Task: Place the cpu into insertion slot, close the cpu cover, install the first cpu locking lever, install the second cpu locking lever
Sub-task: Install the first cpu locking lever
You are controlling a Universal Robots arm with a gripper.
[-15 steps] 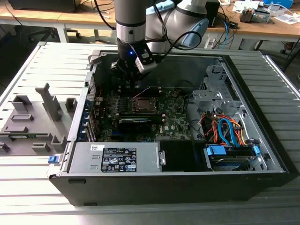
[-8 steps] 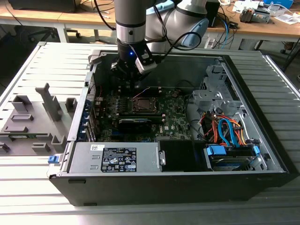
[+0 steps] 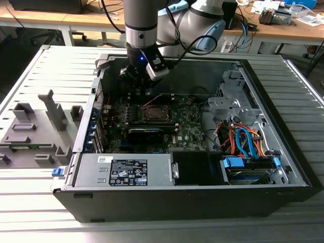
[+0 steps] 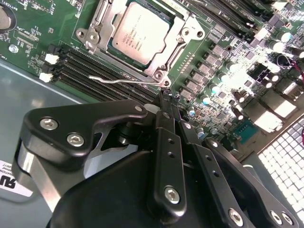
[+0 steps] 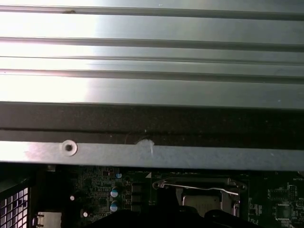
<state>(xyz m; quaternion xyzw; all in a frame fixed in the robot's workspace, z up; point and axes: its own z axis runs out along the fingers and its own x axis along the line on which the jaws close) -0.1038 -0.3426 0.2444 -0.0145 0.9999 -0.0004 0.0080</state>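
power supply label (image 3: pixel 127 173): white sticker, black print and marks, too small to read
cpu (image 4: pixel 141 32): faint print lines on metal top, not legible
green circuit board (image 4: pixel 28 35): tiny white lettering, not legible
sticker (image 4: pixel 8 183): cut-off black letters, unreadable

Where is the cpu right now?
In the second wrist view, the cpu sits framed by the cpu cover, beside the long black memory slots.

Silver-grey arm (image 3: pixel 142 20), black claw (image 4: pixel 169 98), silver screws (image 4: pixel 172 194)
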